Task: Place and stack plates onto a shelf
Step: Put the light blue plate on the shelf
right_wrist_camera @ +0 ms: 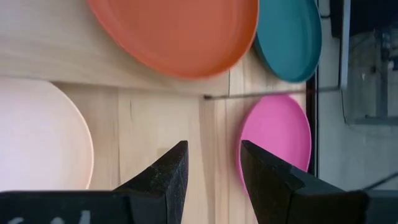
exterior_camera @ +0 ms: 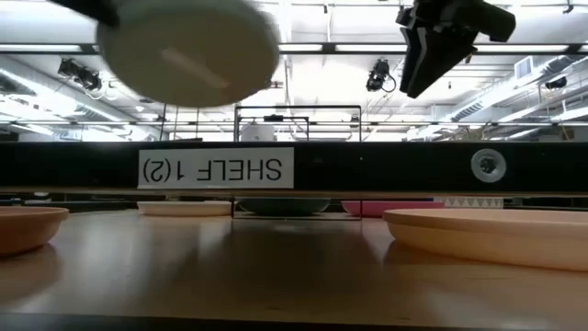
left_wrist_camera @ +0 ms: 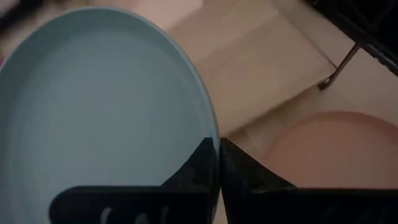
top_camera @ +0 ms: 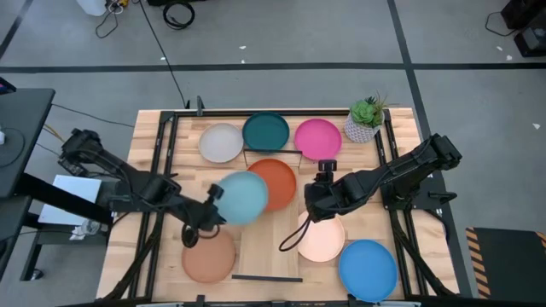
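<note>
My left gripper point(top_camera: 213, 199) is shut on the light blue plate point(top_camera: 244, 196), held in the air beside the orange plate point(top_camera: 276, 182). The orange plate lies flat on the far part of the light-wood shelf point(top_camera: 269, 251). In the low view the light blue plate point(exterior_camera: 188, 51) shows from below, high above the table. My right gripper point(top_camera: 317, 194) is open and empty, hovering just right of the shelf, above the wood between the cream plate point(right_wrist_camera: 37, 137) and the magenta plate point(right_wrist_camera: 277, 143). My left gripper pinches the light blue plate's rim point(left_wrist_camera: 210, 134) between its two fingers, at the plate's left edge. The fingers come from the table's left, slanting a little down. The plate is lifted clear of the table and shelf, roughly level.
On the table lie a pale grey plate point(top_camera: 221, 142), a dark teal plate point(top_camera: 266, 130), the magenta plate point(top_camera: 317, 138), the cream plate point(top_camera: 322, 240), a bright blue plate point(top_camera: 368, 268) and a terracotta plate point(top_camera: 208, 256). A potted plant point(top_camera: 365, 119) stands at the far right.
</note>
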